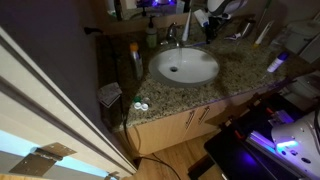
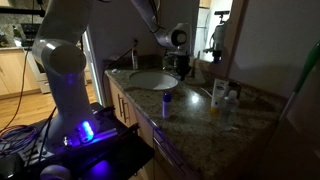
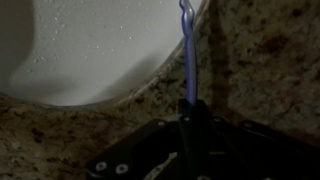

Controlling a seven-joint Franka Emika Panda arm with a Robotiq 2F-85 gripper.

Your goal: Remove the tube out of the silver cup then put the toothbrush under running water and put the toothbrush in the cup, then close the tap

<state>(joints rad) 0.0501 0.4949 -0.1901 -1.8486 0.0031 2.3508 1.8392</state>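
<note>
While we are looking through the wrist view, the gripper (image 3: 190, 110) is pinching its fingers almost fully together on the lower end of the toothbrush (image 3: 186, 60). Its thin blue handle is running straight out beyond the fingertips. The brush head is being cut off by the top edge of the picture, and the fingers themselves are showing only as a dark, blurred mass, so we are judging the grip from the handle vanishing between them. Beyond the fingers and off to one side, the white basin (image 3: 90, 50) is curving away, and speckled granite counter (image 3: 260, 70) is lying under the handle. In both exterior views the gripper (image 2: 181, 60) is hanging above the basin's far rim, with the tap (image 1: 175, 34) close beside it. Water from the spout is too faint for us to tell. We are failing to pick out the silver cup in the dim clutter.
</note>
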